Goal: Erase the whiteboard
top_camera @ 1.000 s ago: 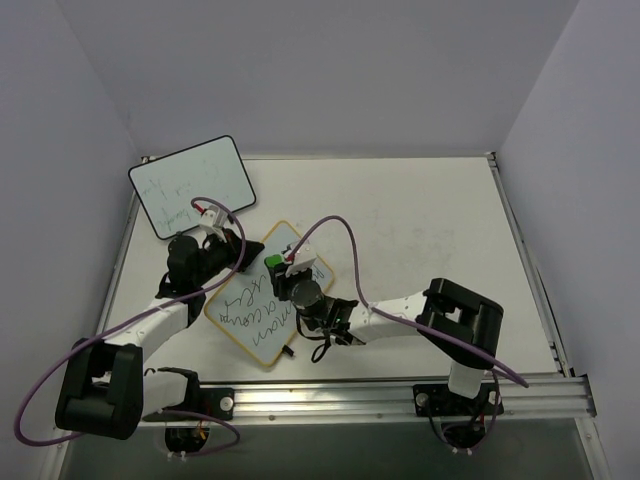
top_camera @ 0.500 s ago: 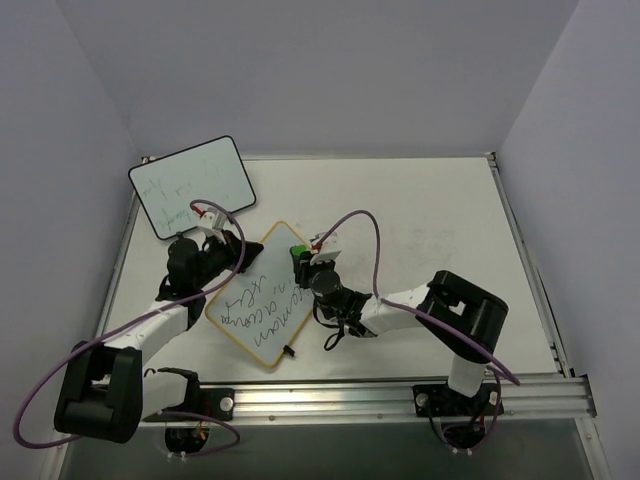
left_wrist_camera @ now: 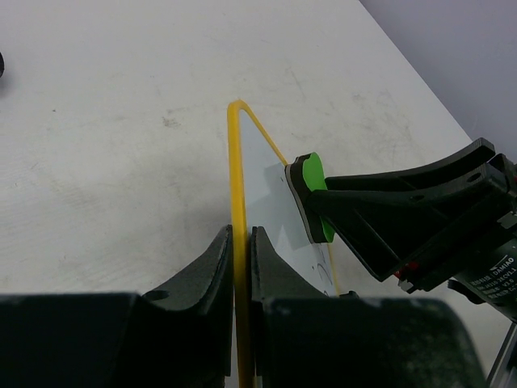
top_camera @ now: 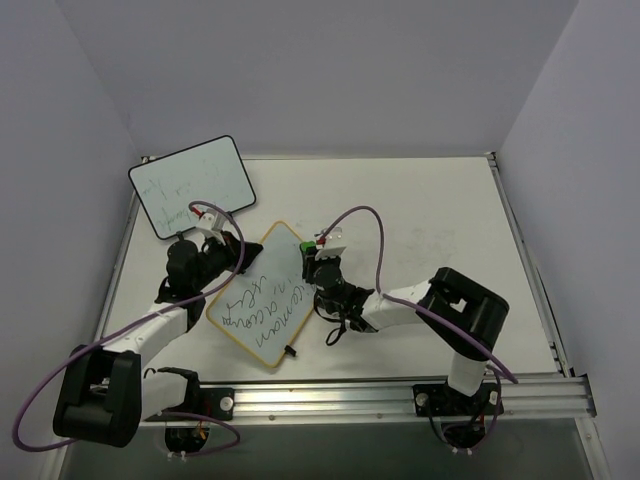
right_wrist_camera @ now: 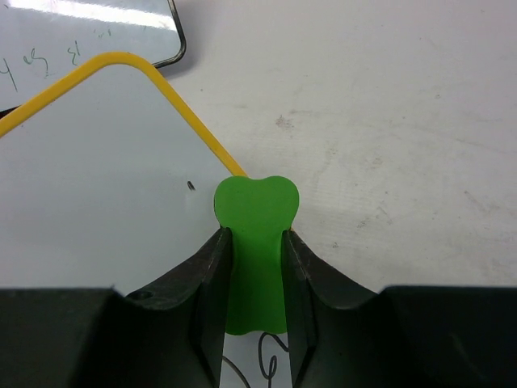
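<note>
Left gripper [left_wrist_camera: 240, 242]: we see its jaws clamped on the yellow frame at the whiteboard's [left_wrist_camera: 264, 174] left edge, one finger on each face of the board.
Right gripper [right_wrist_camera: 257, 242]: clamped on the eraser [right_wrist_camera: 256, 212], whose green lobed head sticks out past the fingertips.
Eraser: pressed to the whiteboard's face close to its far corner; from the right wrist its head overlaps the yellow frame at the board's right edge.
Whiteboard: is held up at a tilt between the two arms, one corner pointing away from the bases.
Writing on the whiteboard: several lines of dark handwriting run across the middle and near part. We cannot read them from above. The patch by the eraser is clean apart from one small dark speck.
Label [left_wrist_camera: 497, 271]: on the right arm, seen from the left wrist. We make out "DAMIAO"; the rest is too small.
Black-framed board [top_camera: 192, 183]: at the far left of the desk, near the whiteboard's far corner, with faint scribbles we cannot read.
Desk: white, with grey scuffs.
</note>
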Motion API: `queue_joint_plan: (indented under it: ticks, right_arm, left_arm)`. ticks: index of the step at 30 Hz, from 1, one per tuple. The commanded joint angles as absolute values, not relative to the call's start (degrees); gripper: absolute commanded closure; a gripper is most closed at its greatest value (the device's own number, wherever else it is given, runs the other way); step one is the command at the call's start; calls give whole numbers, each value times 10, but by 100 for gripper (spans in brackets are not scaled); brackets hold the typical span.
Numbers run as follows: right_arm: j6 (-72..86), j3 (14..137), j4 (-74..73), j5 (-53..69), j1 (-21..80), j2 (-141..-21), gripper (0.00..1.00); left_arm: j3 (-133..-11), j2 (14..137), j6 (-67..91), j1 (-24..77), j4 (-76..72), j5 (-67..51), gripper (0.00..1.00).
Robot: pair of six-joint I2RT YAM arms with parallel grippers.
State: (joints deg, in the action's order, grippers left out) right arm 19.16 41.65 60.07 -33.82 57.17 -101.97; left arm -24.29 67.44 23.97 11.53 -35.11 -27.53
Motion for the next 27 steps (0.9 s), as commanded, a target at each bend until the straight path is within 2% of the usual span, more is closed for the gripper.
queue_joint_plan:
  ticks: [1, 14, 27]
  right_arm:
    - [178, 449, 565, -318, 592, -1042, 100]
    - [185, 518, 498, -283, 595, -1055, 100]
    - [259, 377, 522, -320, 580, -988, 100]
  left_arm:
    - [-246, 653, 222, 122, -403, -294, 98]
    - [-244, 645, 221, 121, -400, -293, 98]
    - [-241, 640, 221, 121, -399, -286, 98]
